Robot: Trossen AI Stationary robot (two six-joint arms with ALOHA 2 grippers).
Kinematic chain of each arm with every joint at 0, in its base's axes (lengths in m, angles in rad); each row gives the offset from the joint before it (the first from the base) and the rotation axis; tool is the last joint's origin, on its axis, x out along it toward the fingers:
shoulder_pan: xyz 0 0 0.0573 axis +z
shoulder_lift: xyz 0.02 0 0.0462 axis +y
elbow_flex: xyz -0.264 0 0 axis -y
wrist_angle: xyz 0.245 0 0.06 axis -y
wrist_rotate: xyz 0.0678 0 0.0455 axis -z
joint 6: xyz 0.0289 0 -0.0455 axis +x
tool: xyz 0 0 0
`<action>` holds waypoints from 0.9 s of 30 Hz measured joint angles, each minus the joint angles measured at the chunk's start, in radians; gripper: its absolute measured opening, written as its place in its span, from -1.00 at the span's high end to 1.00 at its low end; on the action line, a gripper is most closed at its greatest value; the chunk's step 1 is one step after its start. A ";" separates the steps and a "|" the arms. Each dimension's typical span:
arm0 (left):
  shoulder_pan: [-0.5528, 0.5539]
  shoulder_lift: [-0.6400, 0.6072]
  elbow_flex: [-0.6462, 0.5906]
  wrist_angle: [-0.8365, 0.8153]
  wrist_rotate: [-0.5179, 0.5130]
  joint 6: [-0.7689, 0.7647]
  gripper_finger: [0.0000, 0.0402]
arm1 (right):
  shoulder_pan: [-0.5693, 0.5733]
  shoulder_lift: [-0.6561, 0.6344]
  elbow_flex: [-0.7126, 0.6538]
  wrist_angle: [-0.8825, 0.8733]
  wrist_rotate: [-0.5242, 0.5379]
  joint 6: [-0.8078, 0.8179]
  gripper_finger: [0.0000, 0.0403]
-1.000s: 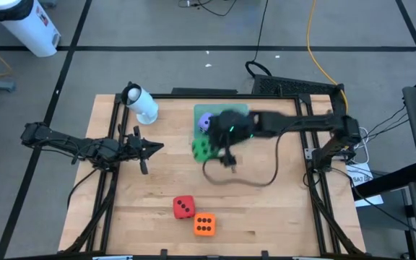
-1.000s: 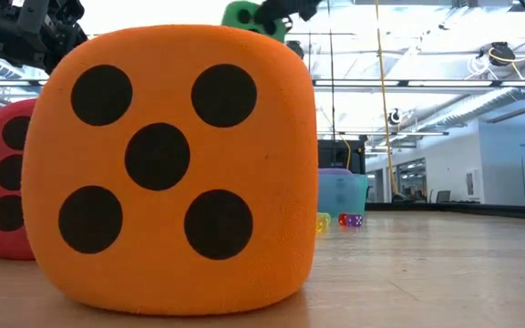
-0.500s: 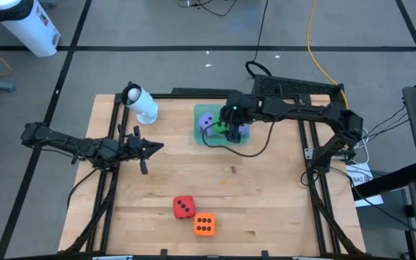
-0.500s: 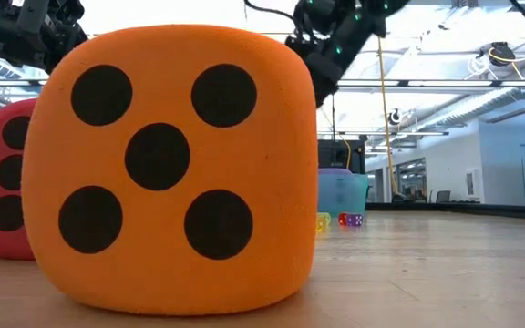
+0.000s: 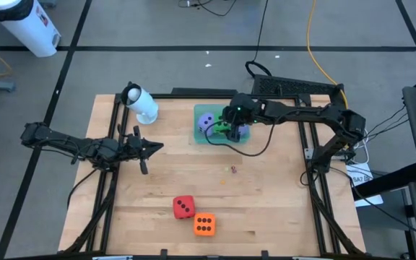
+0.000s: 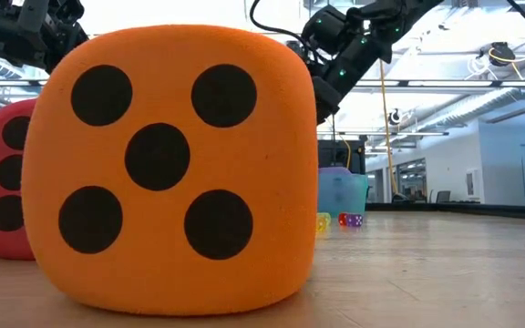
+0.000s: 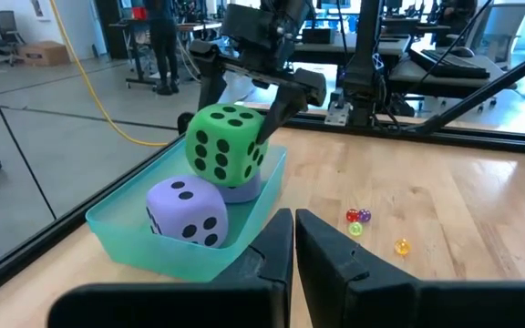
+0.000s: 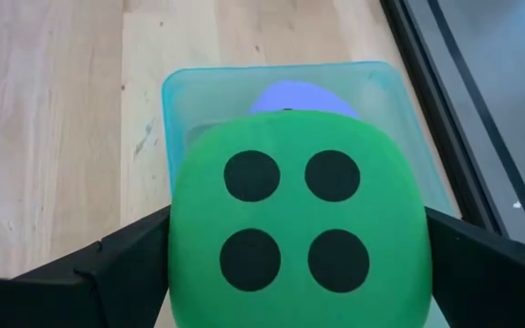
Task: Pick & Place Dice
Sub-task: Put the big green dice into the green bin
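- The right tool (image 7: 267, 96) had carried the green die (image 7: 227, 144) from over the middle of the table (image 5: 266, 209) to above the teal tray (image 7: 176, 241) at the far side, a shift made within the past second.
- Its fingers remained closed on the die's two sides, holding it just above the tray; the die appeared to sit on or just over a light purple die, only partly visible beneath it.
- Another light purple die (image 7: 187, 210) lay in the tray's left part, just beside the green one.
- The move suggested that the placing step was nearly done, with only the release left for this die.
- The red die (image 5: 184, 206) and the orange die (image 5: 204, 224) sat side by side near the table's front edge, well apart from the tray and apparently still to be collected.
- The left tool (image 5: 144, 149) waited over the table's left side, its fingers nearly together and holding nothing.
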 joint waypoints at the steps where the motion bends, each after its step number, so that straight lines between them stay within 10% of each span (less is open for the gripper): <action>1: 0.000 0.000 0.000 0.000 0.000 0.000 0.86 | 0.000 0.000 -0.002 -0.004 0.001 -0.009 -0.95; 27: 0.000 0.000 0.000 0.000 0.000 0.000 0.86 | 0.062 -0.049 -0.006 0.134 0.042 -0.029 -0.95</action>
